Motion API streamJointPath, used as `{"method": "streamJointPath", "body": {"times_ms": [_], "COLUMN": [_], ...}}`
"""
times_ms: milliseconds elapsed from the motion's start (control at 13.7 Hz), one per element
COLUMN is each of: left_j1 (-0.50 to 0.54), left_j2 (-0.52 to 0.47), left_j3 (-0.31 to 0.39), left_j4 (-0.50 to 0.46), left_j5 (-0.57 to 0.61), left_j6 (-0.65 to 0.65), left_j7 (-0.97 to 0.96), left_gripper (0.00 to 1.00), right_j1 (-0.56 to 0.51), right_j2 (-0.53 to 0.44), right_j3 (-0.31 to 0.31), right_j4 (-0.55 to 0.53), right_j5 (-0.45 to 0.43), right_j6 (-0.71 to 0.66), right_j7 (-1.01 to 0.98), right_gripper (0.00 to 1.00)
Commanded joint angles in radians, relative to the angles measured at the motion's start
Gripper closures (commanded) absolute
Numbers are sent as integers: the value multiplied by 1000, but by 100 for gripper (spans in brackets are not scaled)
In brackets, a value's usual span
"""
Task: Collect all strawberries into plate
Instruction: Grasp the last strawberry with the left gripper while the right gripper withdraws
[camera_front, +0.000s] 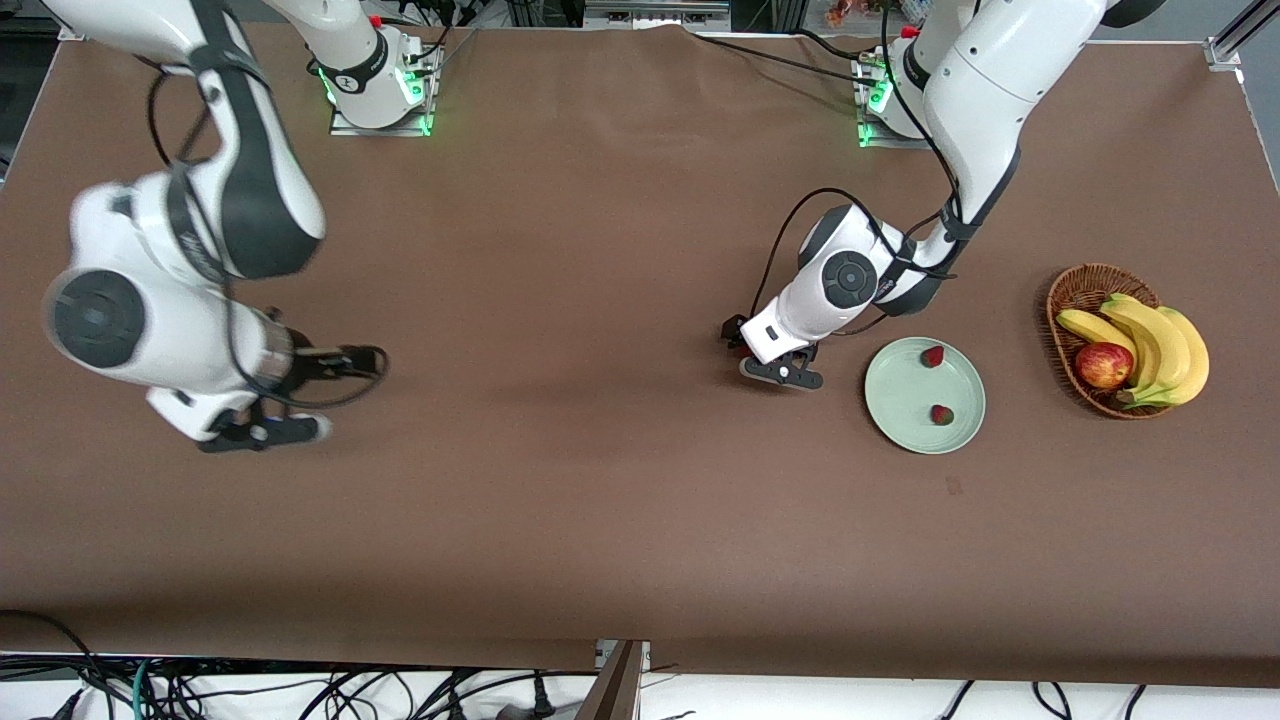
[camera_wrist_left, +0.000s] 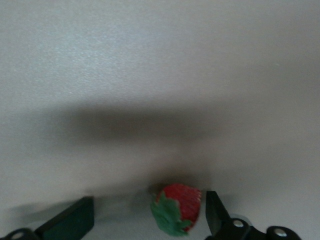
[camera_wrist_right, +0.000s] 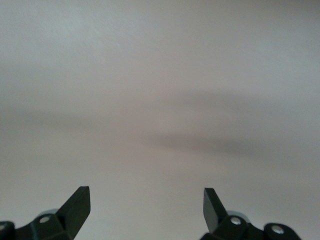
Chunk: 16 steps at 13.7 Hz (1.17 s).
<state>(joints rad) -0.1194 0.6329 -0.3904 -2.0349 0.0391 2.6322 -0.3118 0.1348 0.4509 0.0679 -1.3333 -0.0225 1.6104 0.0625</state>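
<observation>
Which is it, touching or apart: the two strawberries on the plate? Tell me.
Apart. The front view shows bare plate between one strawberry and the other strawberry.

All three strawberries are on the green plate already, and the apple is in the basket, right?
Not quite. The front view shows only two strawberries on the plate. The third strawberry lies on the table, seen in the left wrist view. The apple is in the basket.

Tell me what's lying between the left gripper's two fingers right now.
The third strawberry lies on the table between the open left gripper's fingers, close against one finger and not yet gripped. The left wrist view shows this.
</observation>
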Motion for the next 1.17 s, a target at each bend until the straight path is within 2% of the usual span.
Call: {"method": "streamJointPath", "body": {"times_ms": [0, 73, 146, 365, 438, 585, 804, 877, 1023, 1096], "left_j1": [1, 1, 1, 6, 10, 18, 29, 39, 96, 163], "left_j2": [-15, -15, -15, -25, -30, -58, -68, -68, -70, -68], "left_j3": [-2, -2, -2, -2, -2, 2, 21, 31, 39, 36], "left_j4": [-2, -2, -2, -1, 1, 36, 175, 206, 225, 225], "left_j5": [-5, -5, -5, -4, -4, 1, 11, 50, 134, 157], "left_j6": [0, 0, 0, -8, -18, -125, -428, -489, -546, -546], "left_j7": [-21, -23, -23, -17, -15, -12, 54, 115, 250, 340], "left_gripper": [58, 76, 89, 100, 100, 100, 98, 97, 93, 93], "right_j1": [-21, -21, -21, -23, -23, -23, -24, -26, -26, -26], "right_j2": [-188, -228, -256, -343, -359, -365, -351, -350, -347, -342], "right_j3": [0, -3, -14, -85, -117, -151, -171, -171, -169, -169], "right_j4": [-109, -113, -113, -107, -106, -104, -104, -100, -95, -92], "right_j5": [0, 0, -7, 6, 9, 3, 4, 6, 6, 7], "right_j6": [-96, -122, -151, -199, -188, -181, -190, -191, -193, -194], "right_j7": [-29, -29, -29, -38, -38, -46, -46, -43, -35, -33], "right_gripper": [0, 0, 0, 0, 0, 0, 0, 0, 0, 0]}}
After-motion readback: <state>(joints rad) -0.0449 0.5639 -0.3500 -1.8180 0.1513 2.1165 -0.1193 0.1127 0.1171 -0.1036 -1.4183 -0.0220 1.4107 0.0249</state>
